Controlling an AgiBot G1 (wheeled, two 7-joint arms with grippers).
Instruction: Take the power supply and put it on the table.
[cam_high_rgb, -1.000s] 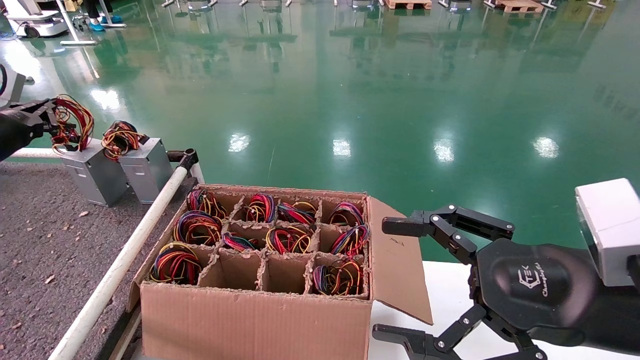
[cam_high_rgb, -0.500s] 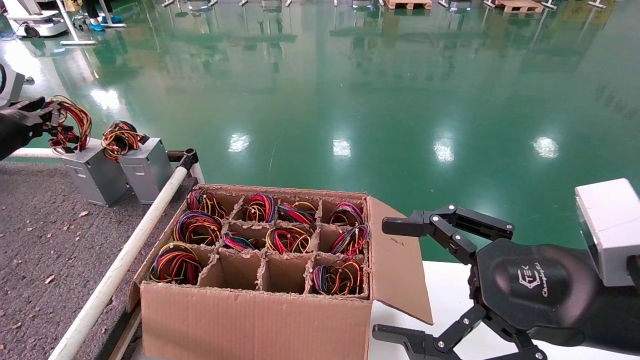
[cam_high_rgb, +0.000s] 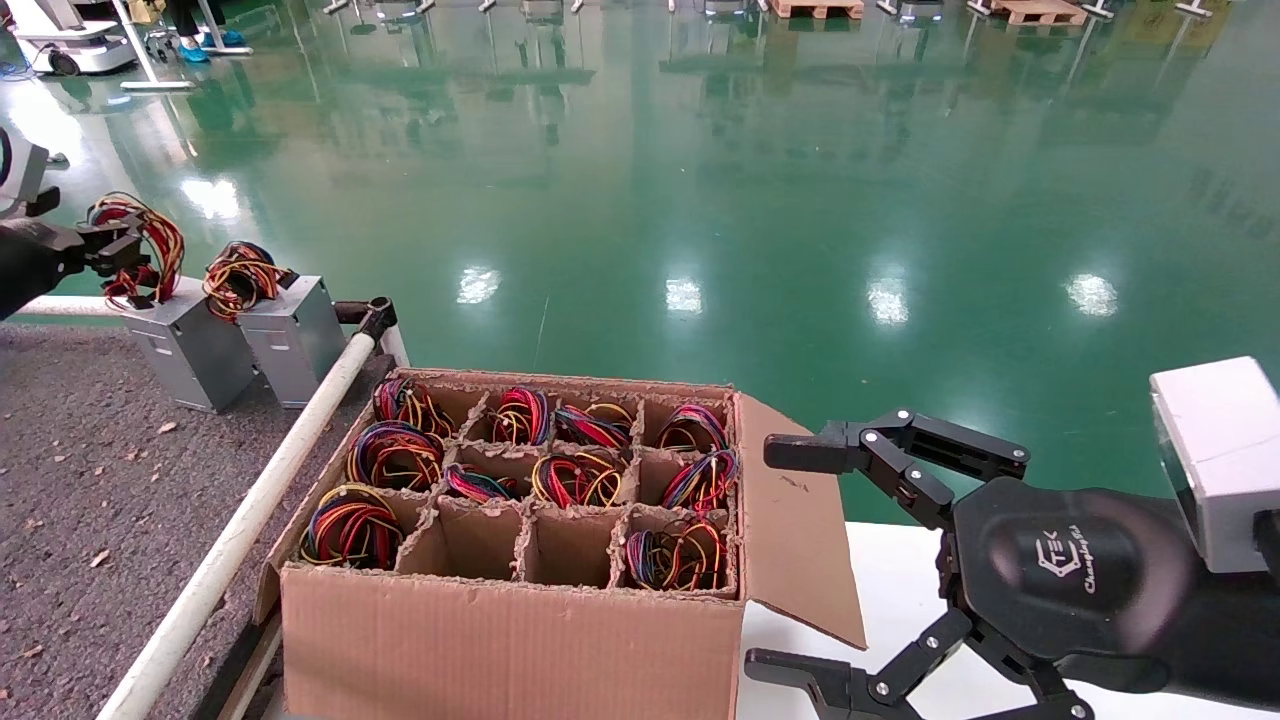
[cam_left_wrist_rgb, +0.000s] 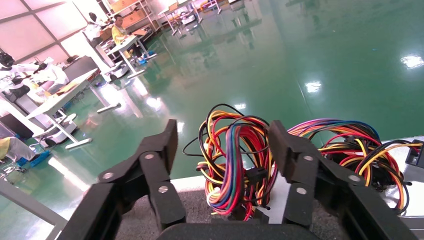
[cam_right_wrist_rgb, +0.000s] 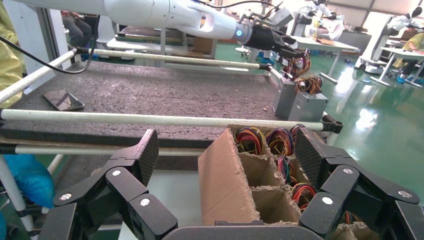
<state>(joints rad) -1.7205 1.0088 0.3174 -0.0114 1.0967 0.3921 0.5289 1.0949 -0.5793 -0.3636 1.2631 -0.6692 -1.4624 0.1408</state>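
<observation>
- Since the earlier head views, only the left gripper (cam_high_rgb: 100, 250) changes: it stays at the wires (cam_high_rgb: 135, 250), and its fingers now stand apart rather than closed among the loops. Carton, both grey boxes and right arm match the earlier views.
- Table (cam_high_rgb: 80, 480): dark speckled surface bounded by a white rail (cam_high_rgb: 240, 530); it carries both grey boxes at its far corner.
- Carton (cam_high_rgb: 520, 540): stands on the white top beside the rail, with wire coils in most cells and two near cells bare.
- Right gripper (cam_high_rgb: 790, 560): parked beside the carton's open flap, jaws wide apart and holding nothing, well apart from the supply.
- Supply (cam_high_rgb: 190, 345): upright on the table, a small gap apart from its twin (cam_high_rgb: 295, 335), which lies on the carton side.
- Governing relation: in the left wrist view the wires (cam_left_wrist_rgb: 237, 165) rise directly ahead of the left gripper (cam_left_wrist_rgb: 222, 150), centred in the gap; both fingers (cam_left_wrist_rgb: 160, 150) flank the bundle without visible contact. The left arm is by far the nearer. Release appears complete, so the judged next move is a straight withdrawal that avoids snagging a loop.
</observation>
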